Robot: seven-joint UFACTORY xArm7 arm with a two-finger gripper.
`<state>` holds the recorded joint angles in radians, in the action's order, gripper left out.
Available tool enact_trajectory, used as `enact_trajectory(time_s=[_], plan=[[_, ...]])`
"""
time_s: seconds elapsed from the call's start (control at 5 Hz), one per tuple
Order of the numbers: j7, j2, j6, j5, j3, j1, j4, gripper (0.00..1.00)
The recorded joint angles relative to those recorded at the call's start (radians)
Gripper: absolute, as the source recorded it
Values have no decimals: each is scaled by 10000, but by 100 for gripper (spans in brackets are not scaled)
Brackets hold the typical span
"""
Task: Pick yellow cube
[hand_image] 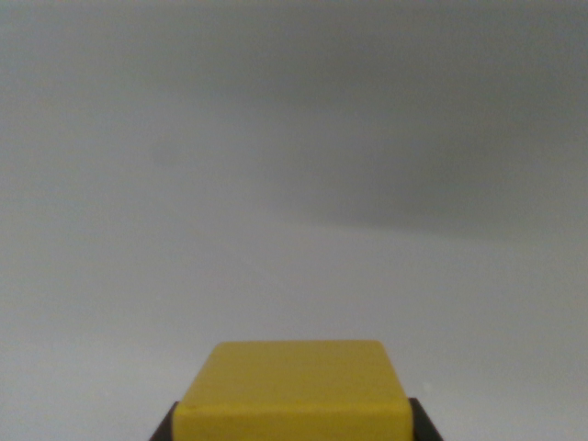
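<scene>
Grey, bare worktop (276,184) fills nearly the whole wrist view, out of focus, with a soft shadow band across the far right.

Left to right along the bottom edge: a sliver of dark jaw at the left, the yellow cube (294,390) between, a matching dark sliver at the right. Both slivers sit tight against the cube's side faces with no gap showing, so the gripper (294,432) looks closed on the cube. Whether the cube rests on the worktop or hangs above it cannot be told.

Cube: flat faces, rounded edges, smooth matte paint. Judged rigid and light, likely wood or plastic; it should not deform or break under pressure. The smooth finish may slip a little. Best hold is across two opposite flat sides, centred, as the jaws appear placed now.
</scene>
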<state>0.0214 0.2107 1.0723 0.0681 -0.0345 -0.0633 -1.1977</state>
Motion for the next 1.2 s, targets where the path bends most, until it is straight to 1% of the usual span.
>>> enact_trajectory(time_s=[0.2, 0.4, 0.6, 0.8, 1.0, 1.2], plan=[[0, 0, 0, 0, 0, 0, 0, 100], [24, -144, 446, -8, 3, 3, -302, 100], [24, -144, 446, -8, 3, 3, -302, 100], [50, -298, 920, -16, 6, 6, -623, 100], [50, -298, 920, -16, 6, 6, -623, 100], [75, -452, 1396, -24, 9, 8, -946, 100]])
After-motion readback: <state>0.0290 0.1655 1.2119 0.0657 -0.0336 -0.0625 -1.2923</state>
